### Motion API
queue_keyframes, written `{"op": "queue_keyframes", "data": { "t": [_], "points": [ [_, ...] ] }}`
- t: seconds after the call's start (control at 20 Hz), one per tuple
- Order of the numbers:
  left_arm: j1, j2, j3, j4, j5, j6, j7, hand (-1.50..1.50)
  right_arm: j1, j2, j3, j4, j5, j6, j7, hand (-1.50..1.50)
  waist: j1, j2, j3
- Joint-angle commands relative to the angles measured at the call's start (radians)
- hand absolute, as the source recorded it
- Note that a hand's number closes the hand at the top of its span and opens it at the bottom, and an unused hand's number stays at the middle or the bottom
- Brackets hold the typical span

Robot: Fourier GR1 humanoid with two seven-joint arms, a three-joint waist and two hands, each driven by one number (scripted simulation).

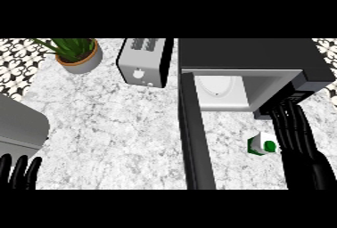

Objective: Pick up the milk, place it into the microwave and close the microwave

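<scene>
I judge this the pick-up step: the small white-and-green milk carton (pixel 262 144) stands on the speckled grey stone counter (pixel 118 133) just left of my right hand (pixel 297 138), whose straight fingers hold nothing, so next I must curl them round it. The black box microwave (pixel 263 53), door (pixel 196 147) swung open, holds only what looks like a white round plate (pixel 217 89); my left hand (pixel 20 173) rests open, lower left.

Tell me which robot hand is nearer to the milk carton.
Right. The right robot hand sits just beside the milk carton, on its right. The left robot hand rests at the view's lower left, across the open microwave door.
</scene>
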Motion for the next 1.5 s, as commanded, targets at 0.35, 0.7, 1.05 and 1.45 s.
{"op": "queue_keyframes", "data": {
  "t": [0.35,0.7,1.05,1.45],
  "points": [
    [0.031,-0.022,-0.026,0.047,-0.025,-0.011,-0.082,-1.5,0.002,-0.004,-0.097,0.252,0.007,0.017,-0.159,-1.5,-0.002,0.0,0.0],
    [0.055,-0.005,-0.017,0.0,-0.012,-0.015,-0.05,-1.5,-0.014,-0.046,-0.217,0.467,-0.031,0.07,-0.334,-1.5,-0.004,0.001,0.0],
    [0.141,0.015,-0.011,-0.007,0.007,-0.05,-0.135,-1.5,-0.03,-0.082,-0.259,0.548,-0.046,0.114,-0.367,-1.5,-0.002,0.0,0.0],
    [0.127,0.032,-0.004,0.015,0.036,-0.073,-0.125,-1.5,-0.147,-0.135,-0.301,0.8,-0.011,0.165,-0.547,-1.5,-0.001,0.001,0.0]
  ]
}}
